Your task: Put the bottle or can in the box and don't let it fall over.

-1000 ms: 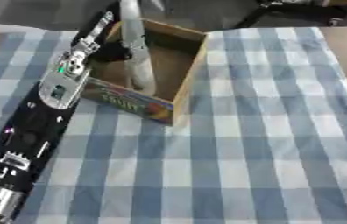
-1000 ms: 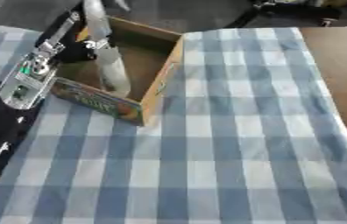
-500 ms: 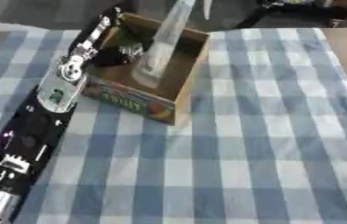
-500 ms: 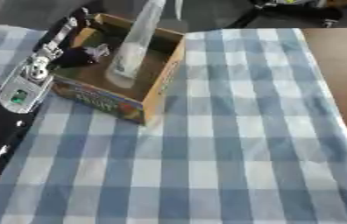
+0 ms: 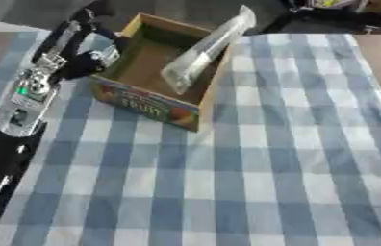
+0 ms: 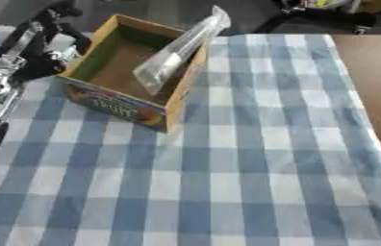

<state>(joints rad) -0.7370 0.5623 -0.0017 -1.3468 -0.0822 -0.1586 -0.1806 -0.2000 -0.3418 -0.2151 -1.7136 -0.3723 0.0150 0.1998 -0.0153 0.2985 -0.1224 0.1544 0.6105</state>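
Evenly and brightly lit from above; soft all over, blurred most at the left arm (image 5: 25, 103); pale glare along the bottle (image 5: 207, 50); faint shadow inside the box (image 5: 147, 103).

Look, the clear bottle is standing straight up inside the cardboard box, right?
Not quite. The clear bottle is inside the cardboard box, but it isn't standing straight: it tilts over, leaning on the box's right wall with its top poking past the rim. The left eye view shows it.

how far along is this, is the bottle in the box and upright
Done: the clear bottle has its base inside the cardboard box. Not upright: it tilts, leaning on the right wall. In hand: nothing; the left hand sits outside the box's left wall. Left: standing the bottle up.
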